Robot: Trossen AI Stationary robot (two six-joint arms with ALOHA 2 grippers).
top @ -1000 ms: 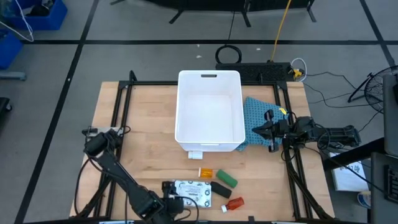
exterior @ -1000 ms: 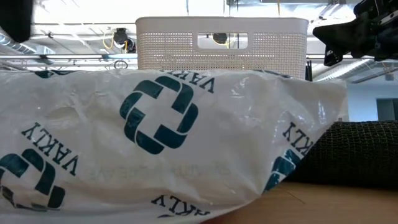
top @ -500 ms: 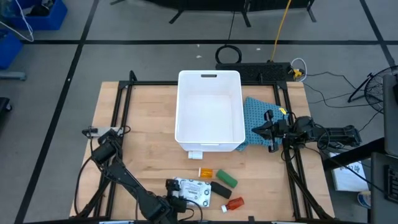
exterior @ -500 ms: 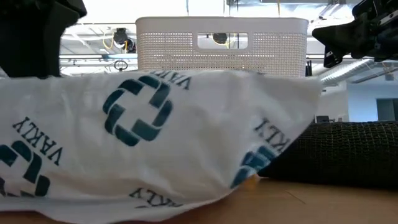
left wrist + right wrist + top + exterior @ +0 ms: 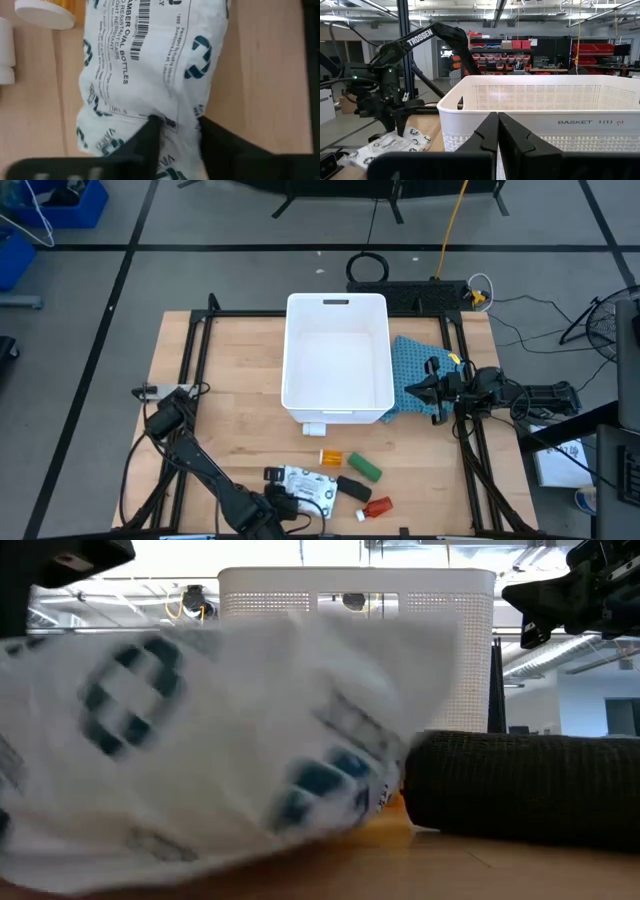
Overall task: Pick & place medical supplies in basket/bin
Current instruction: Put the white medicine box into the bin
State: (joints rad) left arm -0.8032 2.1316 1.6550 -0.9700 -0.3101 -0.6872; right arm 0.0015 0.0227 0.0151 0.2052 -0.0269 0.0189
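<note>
Low in the overhead frame, the left gripper (image 5: 283,502) pinches the white packet (image 5: 310,487) at its end. Beside it lie small supplies. Farther up, mid-frame, sits the basket (image 5: 337,412); right gripper (image 5: 418,390), fingers closed, waits right of it.

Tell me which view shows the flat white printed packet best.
Left wrist view: the flat white printed packet fills it, barcode visible, left claw pinching its end. High view shows it small; low view blurred; right wrist view distant.
</note>
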